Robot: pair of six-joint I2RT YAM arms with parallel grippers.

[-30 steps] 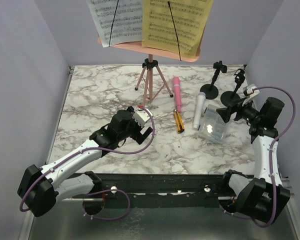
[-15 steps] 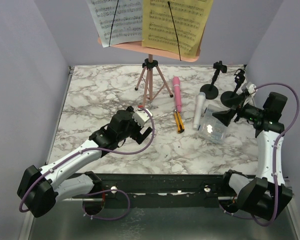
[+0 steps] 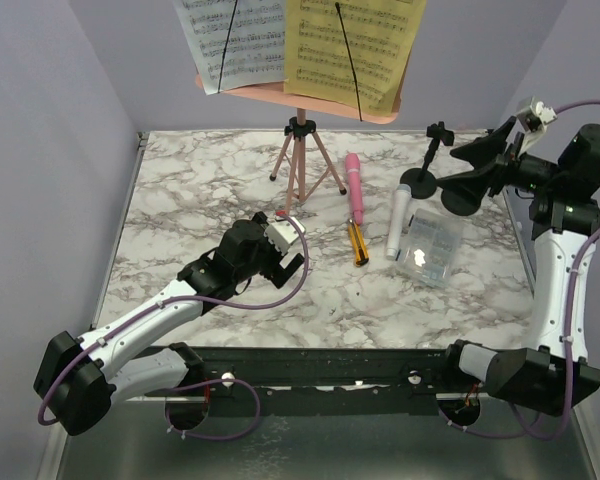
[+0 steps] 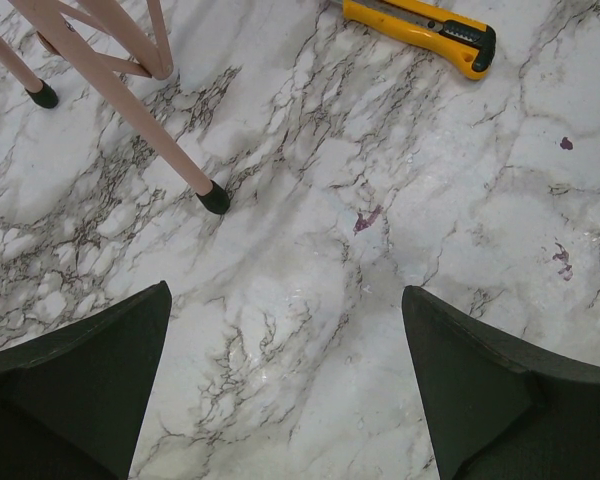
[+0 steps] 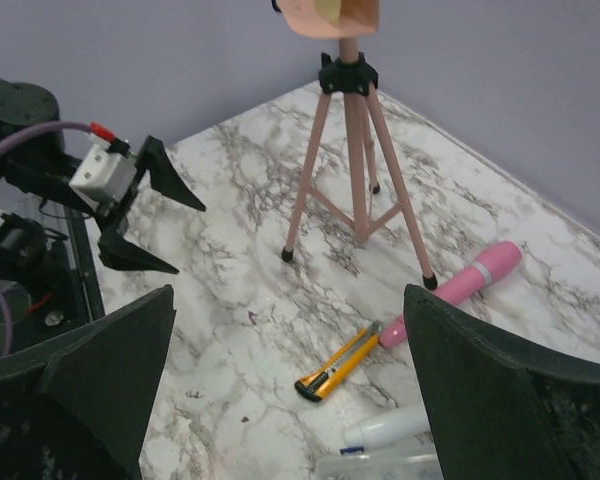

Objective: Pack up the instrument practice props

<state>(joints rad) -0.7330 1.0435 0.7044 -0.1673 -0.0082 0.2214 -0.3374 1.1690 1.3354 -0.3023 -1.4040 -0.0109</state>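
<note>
The pink music rack (image 3: 310, 100) stands on its pink tripod (image 3: 302, 165) at the back, holding a white sheet (image 3: 230, 40) and a yellow sheet (image 3: 355, 45). A pink microphone (image 3: 356, 187) and a grey-white microphone (image 3: 399, 222) lie on the table right of it. Two black mic mounts (image 3: 420, 178) (image 3: 465, 203) stand at the back right. My left gripper (image 3: 298, 248) is open and empty, low over bare marble near a tripod foot (image 4: 215, 198). My right gripper (image 3: 450, 170) is open and empty, raised above the mounts, looking down on the tripod (image 5: 350, 170) and the pink microphone (image 5: 455, 290).
A yellow-and-black cutter (image 3: 360, 243) lies just in front of the pink microphone; it also shows in the left wrist view (image 4: 425, 35) and the right wrist view (image 5: 340, 362). A clear plastic box (image 3: 430, 250) sits right of the grey-white microphone. Purple walls close the back and sides.
</note>
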